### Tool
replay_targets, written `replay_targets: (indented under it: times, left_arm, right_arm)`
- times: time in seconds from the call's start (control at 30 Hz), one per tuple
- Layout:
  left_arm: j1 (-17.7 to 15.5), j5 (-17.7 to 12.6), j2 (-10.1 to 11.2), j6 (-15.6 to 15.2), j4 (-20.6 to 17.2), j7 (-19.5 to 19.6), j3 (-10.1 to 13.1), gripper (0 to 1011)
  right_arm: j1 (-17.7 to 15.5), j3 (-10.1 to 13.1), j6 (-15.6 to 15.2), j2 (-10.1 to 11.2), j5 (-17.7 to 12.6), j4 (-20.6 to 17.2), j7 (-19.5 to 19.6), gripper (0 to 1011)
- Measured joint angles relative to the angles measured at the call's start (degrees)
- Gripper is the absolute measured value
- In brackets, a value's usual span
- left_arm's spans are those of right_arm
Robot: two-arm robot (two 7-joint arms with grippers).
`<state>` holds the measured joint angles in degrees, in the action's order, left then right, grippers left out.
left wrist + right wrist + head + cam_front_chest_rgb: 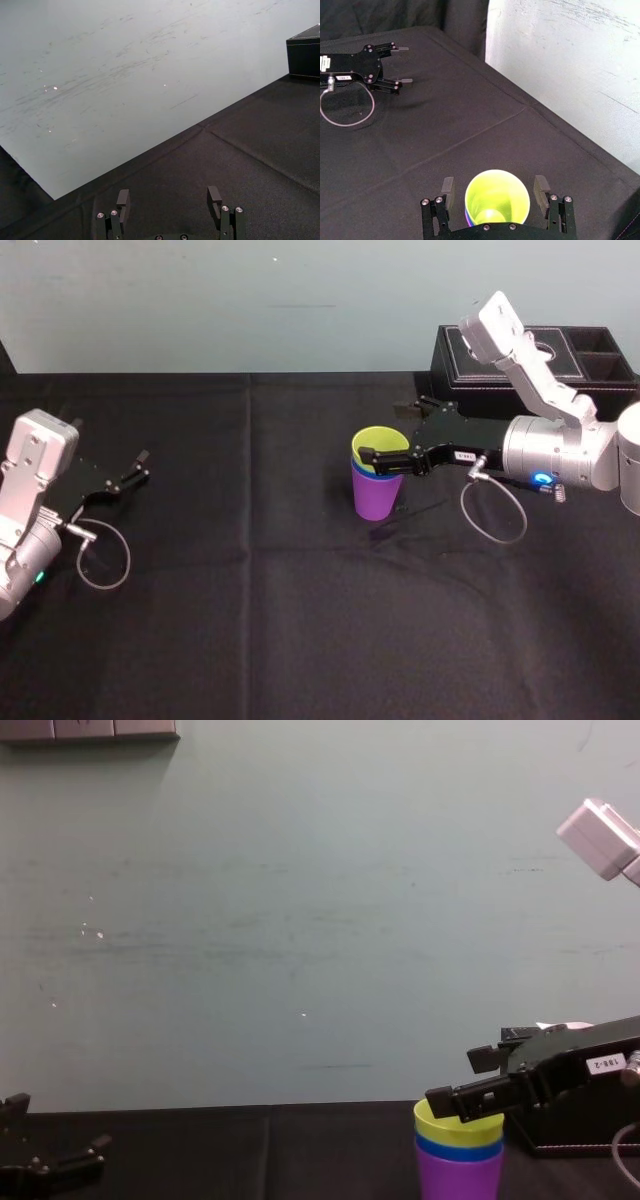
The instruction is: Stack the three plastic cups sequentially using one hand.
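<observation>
The three plastic cups stand nested in one stack right of the table's centre: the purple cup (375,500) at the bottom, a band of the blue cup (372,476) above it, and the yellow-green cup (380,444) innermost on top. The chest view shows the same order: purple (460,1175), blue (460,1151), yellow-green (455,1125). My right gripper (383,432) is open and straddles the yellow-green rim. In the right wrist view a gap shows between each finger (447,188) and the cup (496,197). My left gripper (143,467) is parked open at the far left.
A black tissue box (575,370) stands at the back right, just behind my right arm. The black tablecloth (250,620) runs to a pale wall (300,920) at the back. Bare cloth lies between the stack and the left gripper (170,197).
</observation>
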<state>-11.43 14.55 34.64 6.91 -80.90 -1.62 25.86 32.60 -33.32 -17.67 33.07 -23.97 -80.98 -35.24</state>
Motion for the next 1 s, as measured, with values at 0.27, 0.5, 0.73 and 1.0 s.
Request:
replay_targets:
  times: [0.27,0.5,0.73,1.0]
  left_arm:
    - [0.0,0.0,0.0,0.0,0.0,0.0,0.0,1011]
    - [0.0,0.0,0.0,0.0,0.0,0.0,0.0,1011]
    - [0.0,0.0,0.0,0.0,0.0,0.0,0.0,1011]
    - [0.0,0.0,0.0,0.0,0.0,0.0,0.0,1011]
  right_arm:
    - [0.0,0.0,0.0,0.0,0.0,0.0,0.0,1000]
    - [-0.11,0.01,-0.01,-0.03,0.61,-0.01,0.64,1000]
    - [-1.9,3.21,0.45,1.16,-0.08,-1.19,3.23,1000]
    - [-4.34,7.16,0.91,2.26,0.08,-1.64,7.79,1000]
